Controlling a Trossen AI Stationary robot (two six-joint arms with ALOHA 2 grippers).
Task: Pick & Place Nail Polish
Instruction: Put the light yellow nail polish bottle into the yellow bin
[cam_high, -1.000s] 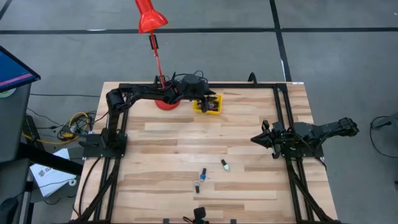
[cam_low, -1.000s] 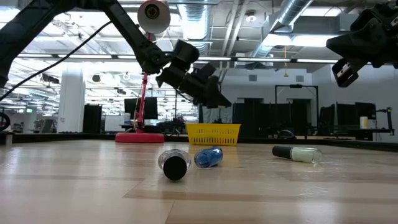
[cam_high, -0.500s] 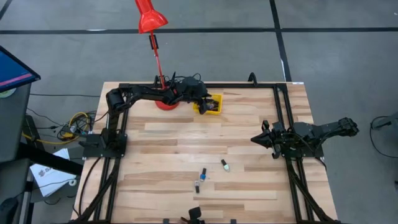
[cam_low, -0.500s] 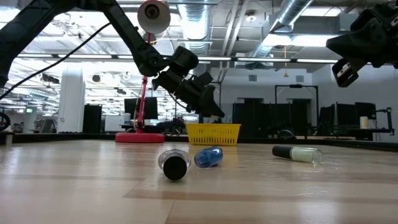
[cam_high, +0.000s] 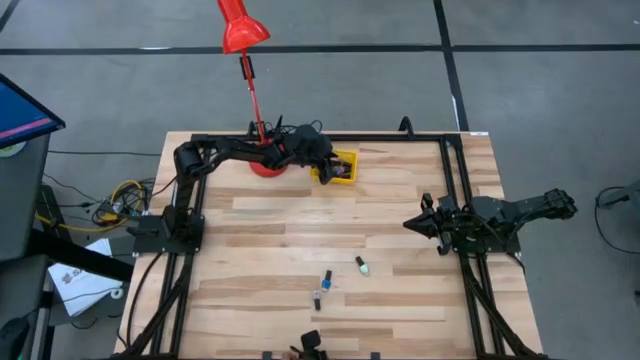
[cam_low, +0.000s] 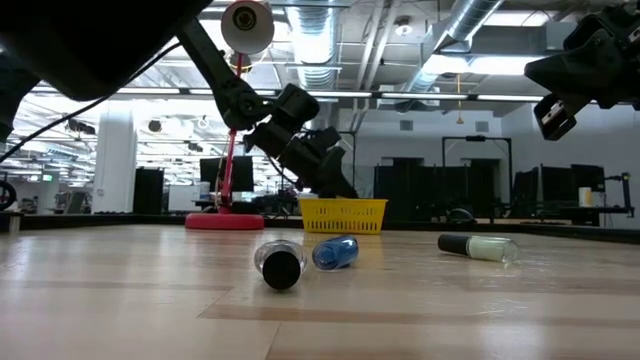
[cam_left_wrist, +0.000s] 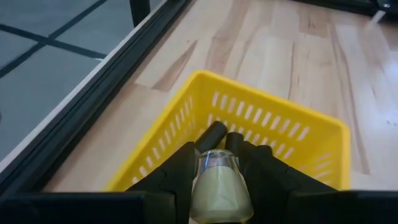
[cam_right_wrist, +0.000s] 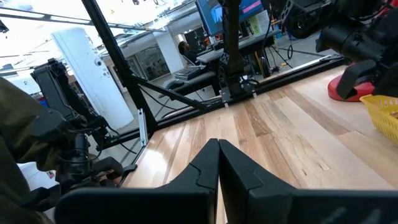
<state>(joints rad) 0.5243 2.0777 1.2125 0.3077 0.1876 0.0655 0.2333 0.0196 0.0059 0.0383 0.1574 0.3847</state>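
My left gripper (cam_high: 333, 168) is at the table's far side, over the small yellow bin (cam_high: 345, 170), shut on a pale cream nail polish bottle (cam_left_wrist: 217, 186). In the low view my left gripper (cam_low: 335, 183) hangs just above the bin's rim (cam_low: 343, 205). Dark bottle caps (cam_left_wrist: 212, 133) show inside the bin. Three nail polish bottles lie on their sides near the table's front: a blue one (cam_high: 326, 278), a clear one (cam_high: 316, 297) with a black cap and a pale green one (cam_high: 360, 265). My right gripper (cam_high: 412, 223) is shut and empty, held above the table's right side. My left gripper pinches the cream bottle's body (cam_left_wrist: 219, 193) between its two fingers (cam_left_wrist: 177, 171). The bottle's clear end (cam_left_wrist: 217, 160) sticks out past the fingertips, along the fingers. The fingers slant down from the table's left toward the bin. The bottle is lifted clear, over the bin's opening.
A red lamp stands on its round base (cam_high: 267, 166) just left of the bin, its pole and shade (cam_high: 240, 28) leaning back. Black frame rails (cam_high: 400, 137) run along the far edge. A person's olive sleeve (cam_right_wrist: 25, 162) shows beyond the table. A dark thing (cam_high: 310, 343) sits at the near edge.
My left gripper has come down toward the yellow bin with the cream bottle and shifted a little toward the table's left. The dark thing at the near edge has moved slightly left.
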